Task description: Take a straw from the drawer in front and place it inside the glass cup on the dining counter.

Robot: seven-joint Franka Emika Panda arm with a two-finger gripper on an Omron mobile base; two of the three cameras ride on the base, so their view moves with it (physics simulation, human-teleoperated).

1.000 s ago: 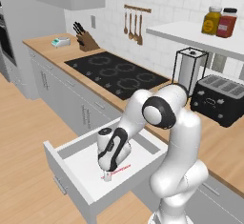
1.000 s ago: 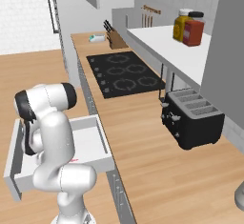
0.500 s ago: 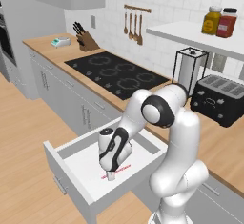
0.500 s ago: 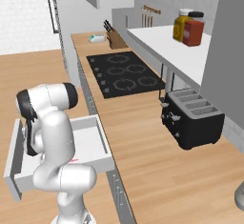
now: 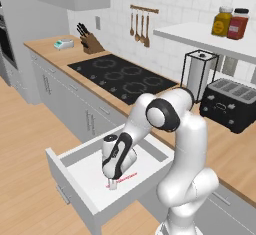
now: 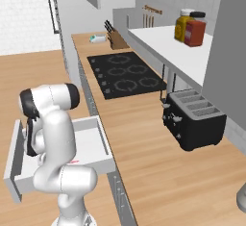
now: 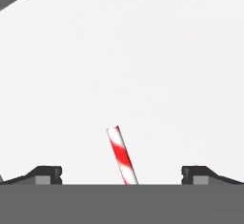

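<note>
Claw: the claw (image 5: 113, 184) sits low in the centre of the left base view, pointing down into the drawer. In the hand view its two dark fingertips (image 7: 45, 174) stand wide apart at the bottom corners, released, gripping nothing.
Straw: the straw (image 7: 122, 155), red and white striped, lies flat on the drawer floor. In the hand view it runs from bottom centre up and slightly left, between the two fingertips and apart from both. In the left base view it is a thin red line (image 5: 128, 177) just right of the claw tip.
Drawer: the drawer (image 5: 77, 171) is pulled open, lower centre of the left base view, with a white inside and light-grey front. In the right base view it sits at lower left (image 6: 96, 138), partly behind the arm.
Arm: the white arm (image 5: 162, 114) bends from the lower right of the left base view down into the drawer.
Table: the wood-topped wall table (image 6: 139, 138) runs behind the drawer.
Toaster: a black toaster (image 6: 194, 119) stands on the table, right of centre in the right base view.
Hob: a black hob (image 5: 122, 76) is set into the table, upper centre of the left base view.
Knife block: a knife block (image 5: 90, 41) stands near the far end, upper left.
Jars: a yellow jar (image 5: 221, 21) and a red jar (image 5: 238, 23) stand side by side on a white shelf, upper right.
</note>
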